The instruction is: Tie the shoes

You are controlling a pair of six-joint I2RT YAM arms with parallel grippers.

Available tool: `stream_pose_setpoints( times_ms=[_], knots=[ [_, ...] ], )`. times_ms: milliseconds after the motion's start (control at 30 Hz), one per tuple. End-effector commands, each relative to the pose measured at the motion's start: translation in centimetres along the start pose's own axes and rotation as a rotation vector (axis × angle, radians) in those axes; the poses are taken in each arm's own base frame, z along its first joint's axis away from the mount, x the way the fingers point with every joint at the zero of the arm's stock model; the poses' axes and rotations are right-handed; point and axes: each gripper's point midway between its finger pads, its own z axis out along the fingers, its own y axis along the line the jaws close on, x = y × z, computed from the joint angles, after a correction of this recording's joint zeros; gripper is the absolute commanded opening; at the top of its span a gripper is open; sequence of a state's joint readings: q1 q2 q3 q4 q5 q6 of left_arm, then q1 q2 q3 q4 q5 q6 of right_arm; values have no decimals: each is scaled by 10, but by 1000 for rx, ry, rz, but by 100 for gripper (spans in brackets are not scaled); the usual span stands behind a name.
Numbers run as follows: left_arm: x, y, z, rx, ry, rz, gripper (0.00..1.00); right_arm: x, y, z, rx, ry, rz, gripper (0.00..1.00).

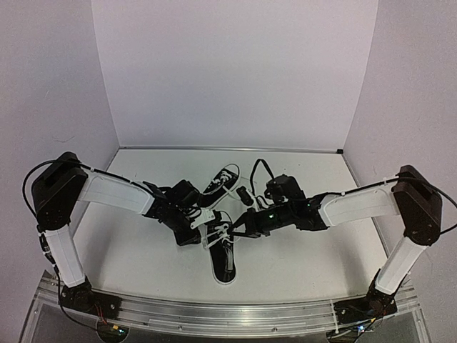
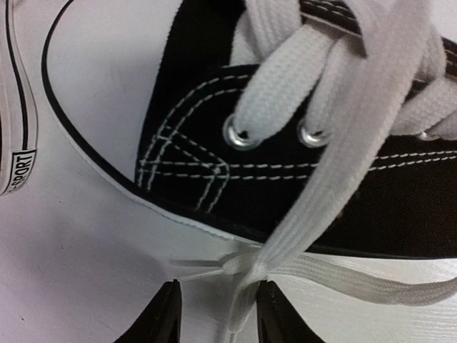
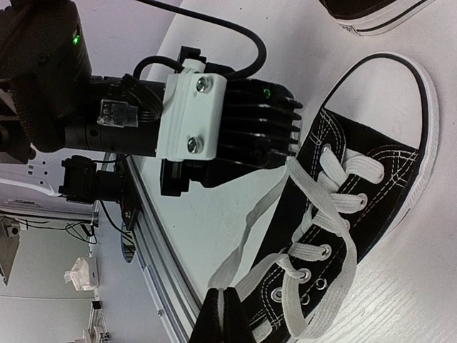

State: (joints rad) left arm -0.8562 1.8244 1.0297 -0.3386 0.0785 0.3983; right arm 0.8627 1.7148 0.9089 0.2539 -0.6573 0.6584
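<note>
White table (image 1: 136, 250), plain walls (image 1: 235, 71) on three sides, metal rail (image 1: 214, 314) along the near edge. Left of centre, left gripper (image 2: 218, 307) low beside the near shoe (image 1: 223, 264), fingers (image 2: 166, 318) partly apart, nothing clamped. White lace (image 2: 332, 164) slanting down across the black side panel into the gap between the tips, contact with either tip unclear. Far shoe (image 1: 222, 179) just beyond, only its sole edge showing at the left of that wrist view. Near shoe mid-table, heel toward the arm bases, laced front tucked under both grippers from above. Seen from the right wrist, left arm's black-and-white head (image 3: 196, 114) bulking just beside the shoe, covering the table past it. Right gripper (image 3: 221, 314) closed tight, tips pinching another stretch of lace drawn off the eyelets toward the rail.
</note>
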Motion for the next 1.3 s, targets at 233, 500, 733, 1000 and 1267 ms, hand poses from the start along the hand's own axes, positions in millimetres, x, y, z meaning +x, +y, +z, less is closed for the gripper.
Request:
stream_pose_setpoints(
  times_ms=[233,500,733,1000,1267],
  knots=[
    [-2,-5,-22,27,-9,-53,0,-11,5,3,-11,-32,-27,0],
    [-32,38,-85,-199,-173,-164,0,-10,3,3,-2,-35,-25,0],
    [-25,33,-127,-200,-208,-459,0,-15,1,4,11,-50,-27,0],
    [30,-14,-121,-278,29,-630,0,-21,-2,4,30,-72,-25,0],
    [48,-79,-112,-158,140,-524,0,-28,-12,-2,54,-100,-8,0]
  ],
)
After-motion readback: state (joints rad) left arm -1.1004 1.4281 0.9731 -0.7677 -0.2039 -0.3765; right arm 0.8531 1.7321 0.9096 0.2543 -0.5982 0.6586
